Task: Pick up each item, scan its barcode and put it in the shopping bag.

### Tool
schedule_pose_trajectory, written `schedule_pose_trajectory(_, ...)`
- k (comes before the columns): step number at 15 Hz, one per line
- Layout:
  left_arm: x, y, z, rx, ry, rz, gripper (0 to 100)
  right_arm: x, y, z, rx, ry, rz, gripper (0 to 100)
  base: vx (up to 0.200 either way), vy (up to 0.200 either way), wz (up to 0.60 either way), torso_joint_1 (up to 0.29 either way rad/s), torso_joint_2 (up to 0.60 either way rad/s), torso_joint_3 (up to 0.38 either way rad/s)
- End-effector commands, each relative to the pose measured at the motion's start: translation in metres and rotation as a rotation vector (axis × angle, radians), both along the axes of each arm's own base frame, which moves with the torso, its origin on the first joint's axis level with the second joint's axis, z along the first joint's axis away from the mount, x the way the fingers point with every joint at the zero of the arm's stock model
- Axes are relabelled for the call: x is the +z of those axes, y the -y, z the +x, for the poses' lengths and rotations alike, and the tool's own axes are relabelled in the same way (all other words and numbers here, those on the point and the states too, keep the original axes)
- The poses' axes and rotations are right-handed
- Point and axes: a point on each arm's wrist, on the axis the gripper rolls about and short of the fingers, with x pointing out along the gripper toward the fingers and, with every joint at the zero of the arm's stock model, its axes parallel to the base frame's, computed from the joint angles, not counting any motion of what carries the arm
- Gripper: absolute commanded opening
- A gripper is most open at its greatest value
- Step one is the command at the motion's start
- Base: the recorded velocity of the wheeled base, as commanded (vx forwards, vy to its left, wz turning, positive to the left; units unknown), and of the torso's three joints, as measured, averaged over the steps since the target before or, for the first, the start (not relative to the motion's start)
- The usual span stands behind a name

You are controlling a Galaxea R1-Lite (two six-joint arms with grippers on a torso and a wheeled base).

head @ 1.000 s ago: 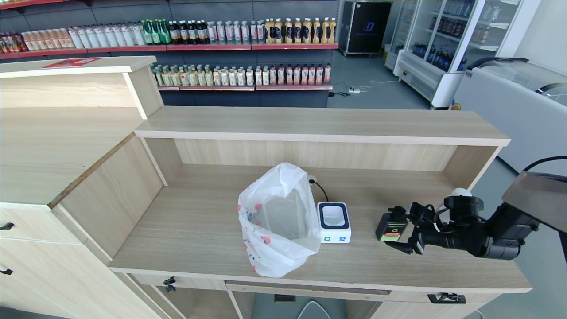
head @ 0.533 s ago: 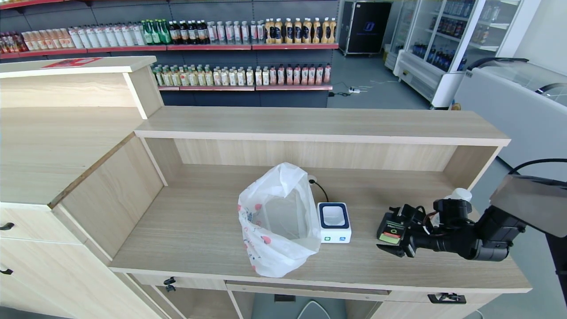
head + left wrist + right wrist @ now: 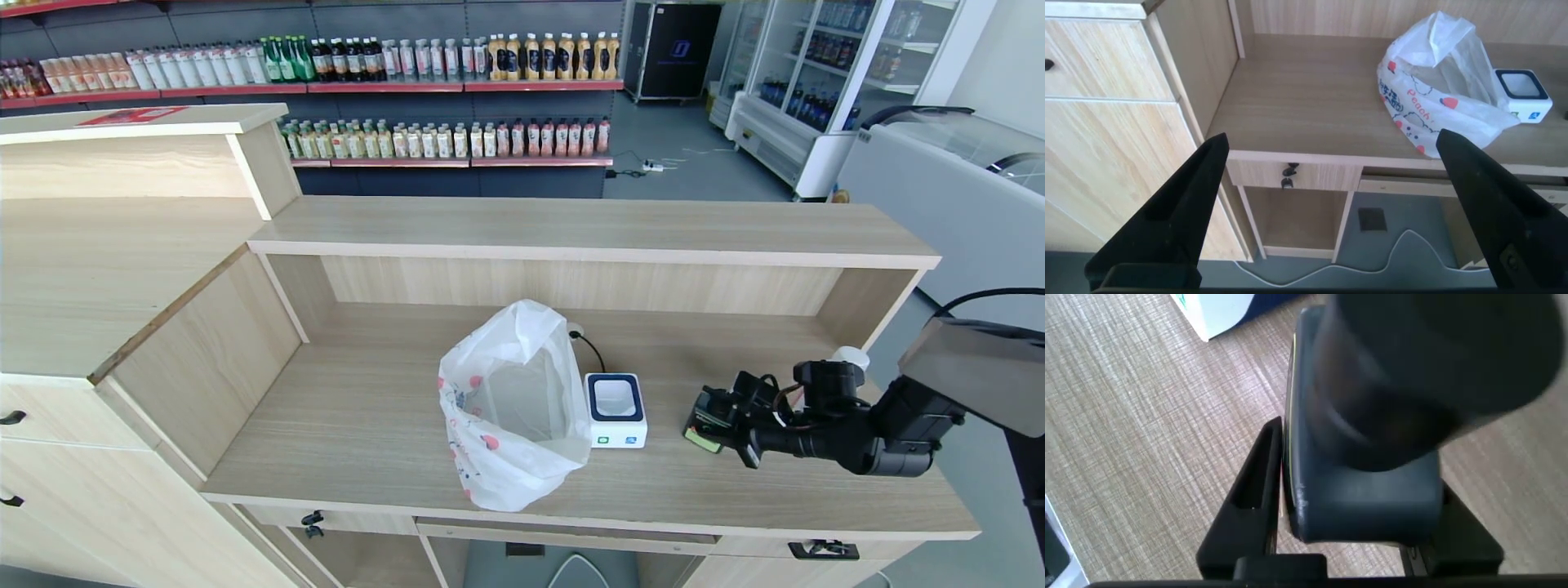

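Note:
My right gripper is shut on a small dark bottle with a green and red label, held tipped on its side low at the counter, a short way right of the white scanner. In the right wrist view the bottle sits between the two black fingers, with a corner of the scanner beyond. The white shopping bag stands open to the left of the scanner. My left gripper hangs open in front of the counter, higher than its top, with the bag and scanner beyond it.
A white-capped item stands behind my right arm near the counter's right wall. The wooden counter has a raised shelf at the back and side walls. A cable runs from the scanner to the rear.
The right gripper has closed on the bottle, tipped it over and moved it slightly left toward the scanner. Bag and scanner have not moved.

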Motion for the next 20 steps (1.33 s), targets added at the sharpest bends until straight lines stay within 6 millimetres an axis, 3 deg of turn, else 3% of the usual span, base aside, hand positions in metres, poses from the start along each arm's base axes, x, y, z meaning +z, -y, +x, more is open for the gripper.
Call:
schedule_pose_trajectory(1,0.000,0.000,0.000,-0.001,0.000,0.000,100,0.022,0.000,0.001,0.000,0.066,-0.014,0,0.000,0.000,0.00,0.000,0.00,0.000)
schedule_pose_trajectory(3,0.000,0.000,0.000,-0.001,0.000,0.000,100,0.064,0.002,-0.010,0.021,0.193,-0.075,0,0.000,0.000,0.00,0.000,0.00,0.000)
schedule_pose_trajectory(7,0.000,0.000,0.000,-0.001,0.000,0.000,100,0.140,0.013,-0.065,0.072,0.503,-0.399,0,0.000,0.000,0.00,0.000,0.00,0.000)
schedule_pose_trajectory(9,0.000,0.000,0.000,0.001,0.000,0.000,100,0.162,0.009,-0.096,0.131,0.600,-0.457,0,0.000,0.000,0.00,0.000,0.00,0.000)
schedule_pose_trajectory(11,0.000,0.000,0.000,0.001,0.000,0.000,100,0.188,0.017,-0.124,0.166,0.766,-0.596,0,0.000,0.000,0.00,0.000,0.00,0.000)
schedule_pose_trajectory(12,0.000,0.000,0.000,-0.001,0.000,0.000,100,0.216,0.026,-0.136,0.182,0.980,-0.759,0,0.000,0.000,0.00,0.000,0.00,0.000)
schedule_pose_trajectory(14,0.000,0.000,0.000,-0.001,0.000,0.000,100,0.247,0.028,-0.153,0.227,1.263,-0.913,0,0.000,0.000,0.00,0.000,0.00,0.000)
schedule_pose_trajectory(18,0.000,0.000,0.000,0.001,0.000,0.000,100,0.291,0.005,-0.182,0.238,1.840,-1.093,0,0.000,0.000,0.00,0.000,0.00,0.000)
schedule_pose_trajectory(19,0.000,0.000,0.000,0.001,0.000,0.000,100,0.289,-0.003,-0.184,0.254,1.862,-1.063,0,0.000,0.000,0.00,0.000,0.00,0.000)
schedule_pose_trajectory(20,0.000,0.000,0.000,-0.001,0.000,0.000,100,0.287,-0.025,-0.189,0.327,1.925,-0.980,0,0.000,0.000,0.00,0.000,0.00,0.000)
